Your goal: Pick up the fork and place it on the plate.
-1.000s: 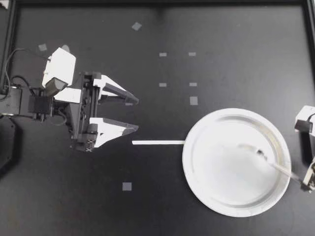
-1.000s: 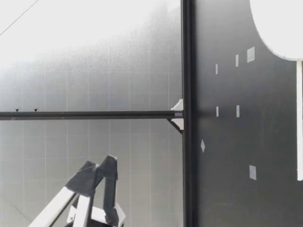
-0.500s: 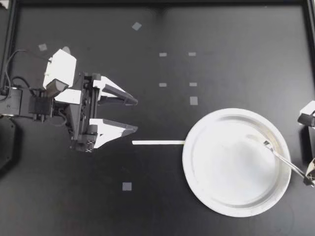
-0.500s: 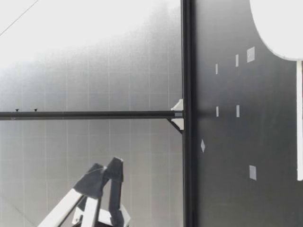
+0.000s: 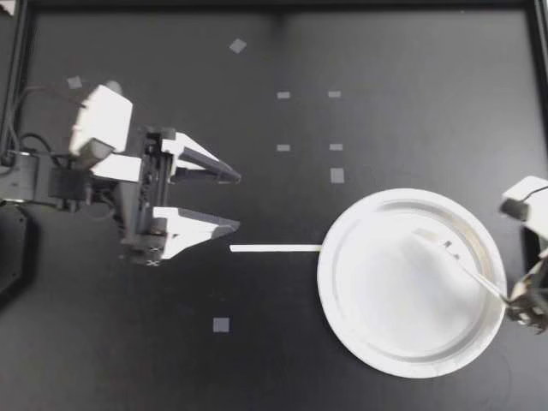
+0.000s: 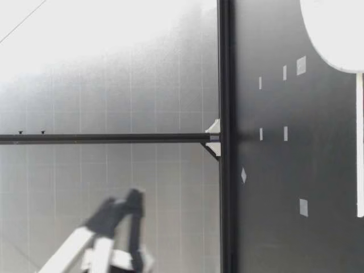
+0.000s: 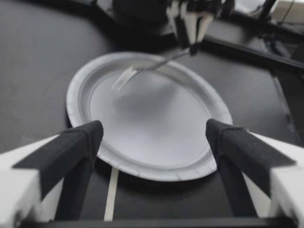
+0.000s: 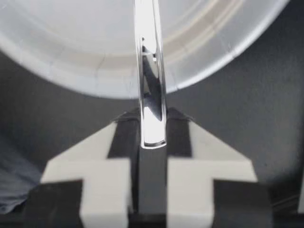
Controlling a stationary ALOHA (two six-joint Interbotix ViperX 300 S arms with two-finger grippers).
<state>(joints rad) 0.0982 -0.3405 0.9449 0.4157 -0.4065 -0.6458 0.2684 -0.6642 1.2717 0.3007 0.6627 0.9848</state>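
Table [image 5: 385, 68]: black top, dark frame along the edges.

Plate [image 5: 377, 325]: white and round, flat on the table at the right side. In the left wrist view the plate [image 7: 142, 156] lies ahead of the left gripper [image 7: 154, 134].

Left gripper [image 5: 238, 200]: at the table's left, well apart from the plate, fingers spread wide with nothing between them.

Right gripper [image 5: 522, 306]: at the plate's right rim, clamped on the handle end of the fork [image 5: 462, 270]. The right wrist view shows the handle [image 8: 151, 85] pinched between both fingers [image 8: 123, 135].

Fork: the handle crosses the right rim and the tines reach over the plate's inner right part. In the left wrist view the fork [image 7: 142, 69] slants down from the right gripper [image 7: 192, 45]. Tine contact with the plate cannot be told.

White strip [image 5: 274, 248]: flat on the table, its right end touching the plate's left rim.

Small grey tape squares [image 5: 221, 324]: scattered on the table.
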